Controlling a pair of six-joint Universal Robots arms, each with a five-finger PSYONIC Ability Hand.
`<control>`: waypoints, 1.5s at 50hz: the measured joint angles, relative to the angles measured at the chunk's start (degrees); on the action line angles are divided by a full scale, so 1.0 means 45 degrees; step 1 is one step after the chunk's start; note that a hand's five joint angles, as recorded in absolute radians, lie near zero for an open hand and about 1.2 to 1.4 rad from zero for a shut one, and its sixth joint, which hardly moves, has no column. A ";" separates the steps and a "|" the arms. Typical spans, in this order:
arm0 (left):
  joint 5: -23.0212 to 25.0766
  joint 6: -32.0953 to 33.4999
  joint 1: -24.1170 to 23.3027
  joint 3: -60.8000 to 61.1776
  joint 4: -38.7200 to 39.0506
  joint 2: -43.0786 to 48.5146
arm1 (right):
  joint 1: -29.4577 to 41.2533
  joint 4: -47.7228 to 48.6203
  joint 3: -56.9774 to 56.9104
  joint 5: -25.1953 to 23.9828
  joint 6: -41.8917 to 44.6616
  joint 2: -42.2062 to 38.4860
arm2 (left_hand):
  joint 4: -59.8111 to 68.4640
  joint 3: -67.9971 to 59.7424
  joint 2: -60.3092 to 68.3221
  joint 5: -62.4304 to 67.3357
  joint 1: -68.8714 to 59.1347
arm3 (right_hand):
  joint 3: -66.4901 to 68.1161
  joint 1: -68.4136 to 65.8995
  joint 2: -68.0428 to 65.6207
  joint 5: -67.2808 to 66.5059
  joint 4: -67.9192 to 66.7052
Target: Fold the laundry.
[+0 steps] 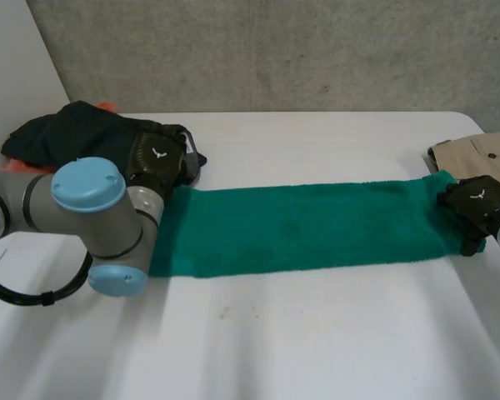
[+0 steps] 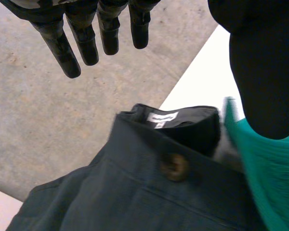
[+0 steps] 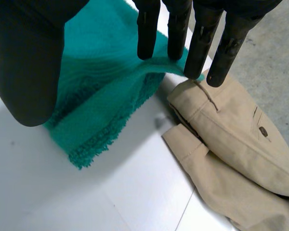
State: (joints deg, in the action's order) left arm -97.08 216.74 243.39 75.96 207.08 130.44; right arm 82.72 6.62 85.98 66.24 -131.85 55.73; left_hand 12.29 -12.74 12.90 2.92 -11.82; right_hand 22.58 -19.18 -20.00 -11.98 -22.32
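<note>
Head view: we see a long green towel (image 1: 300,229) spread flat across the white tabletop (image 1: 317,333), running from one robot hand to the other. The left robot hand (image 1: 158,162) sits at the towel's left end, just beside a crumpled dark garment (image 1: 75,133) that lies near the far left corner of the tabletop. The right robot hand (image 1: 477,204) rests on the towel's right end, next to a pair of beige trousers (image 1: 483,154) at the right edge.

In the left wrist view we find the left hand's fingers (image 2: 86,43) straight and spread, holding nothing, with the concrete floor (image 2: 62,120) beyond them. Under the palm lies the dark garment, showing a brown button (image 2: 173,167) and a white label (image 2: 162,118), while the towel's edge lies beneath the thumb (image 2: 265,67).

In the right wrist view the right hand is likewise unclenched. Its straight fingertips (image 3: 176,48) touch a raised edge of the towel, and its thumb stands well apart from them. The beige trousers lie just beside the towel's corner.
</note>
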 measured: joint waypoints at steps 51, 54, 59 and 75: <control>0.0051 -0.0080 -0.0005 0.4681 0.0020 -0.4186 | 0.0684 0.0606 -0.0446 -0.0369 0.3631 0.2627 | -0.0027 0.0026 -0.0036 -0.0035 0.0044 | 1.0096 -0.8395 -1.0517 -0.5240 -1.0181; 0.0045 -0.0082 0.0008 0.4791 0.0020 -0.4294 | 0.2662 0.0662 -0.0696 -0.0404 0.3662 0.2555 | -0.0027 0.0026 -0.0046 -0.0035 0.0045 | 1.0096 -0.8396 -1.0517 -0.5240 -1.0181; 0.0029 -0.0094 0.0001 0.4920 0.0025 -0.4465 | 0.6163 0.0790 -0.1219 -0.0655 0.3905 0.1557 | -0.0027 0.0026 -0.0048 -0.0036 0.0045 | 1.0096 -0.8396 -1.0517 -0.5240 -1.0181; 0.0052 -0.0439 -0.0485 0.4741 0.0079 -0.4461 | 0.9438 0.0822 -0.1022 -0.1156 0.5218 -0.0823 | -0.0027 0.0027 -0.0053 -0.0035 0.0045 | -0.2301 0.1726 0.1677 0.1779 0.2013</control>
State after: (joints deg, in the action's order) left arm -96.85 214.77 241.21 97.29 207.43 110.37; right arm 125.19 10.32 81.38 61.04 -108.37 52.02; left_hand 12.17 -12.62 12.66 2.76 -11.61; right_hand 12.23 -11.41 -12.45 -3.97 -13.26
